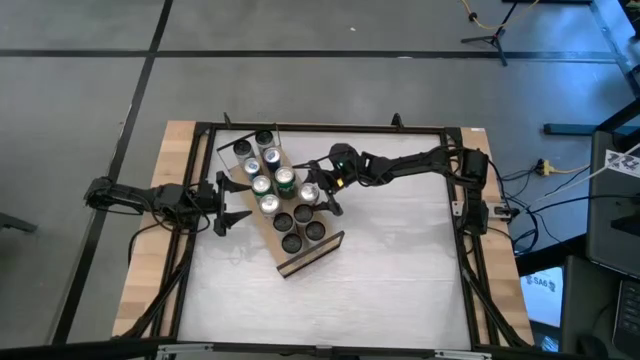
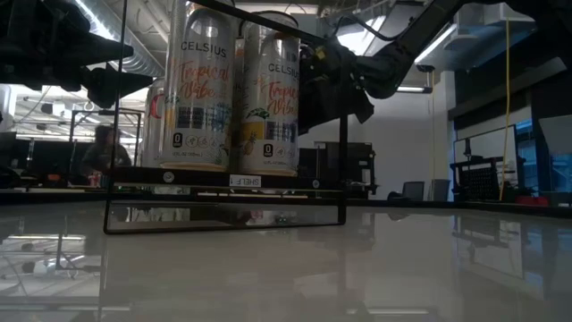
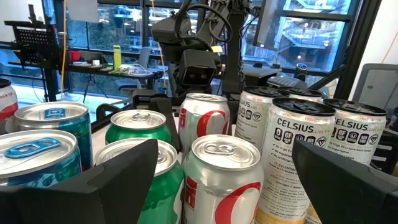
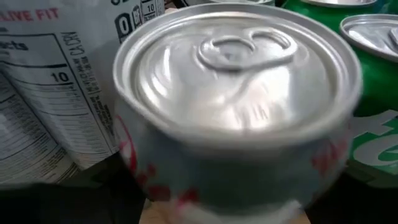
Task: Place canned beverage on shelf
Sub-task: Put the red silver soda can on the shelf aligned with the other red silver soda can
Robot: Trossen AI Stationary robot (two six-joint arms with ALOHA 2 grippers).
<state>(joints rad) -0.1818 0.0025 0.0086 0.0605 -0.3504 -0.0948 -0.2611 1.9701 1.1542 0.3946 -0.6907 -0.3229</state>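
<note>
tripod far floor | monitor right of table | person bkgd

Probably a robotics lab: taped concrete floor, tripod stand, cluttered workbenches behind, monitors along one wall.

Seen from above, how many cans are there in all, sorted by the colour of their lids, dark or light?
Dark-lidded cans: 6
Light-lidded cans: 6
Total: 12
</note>
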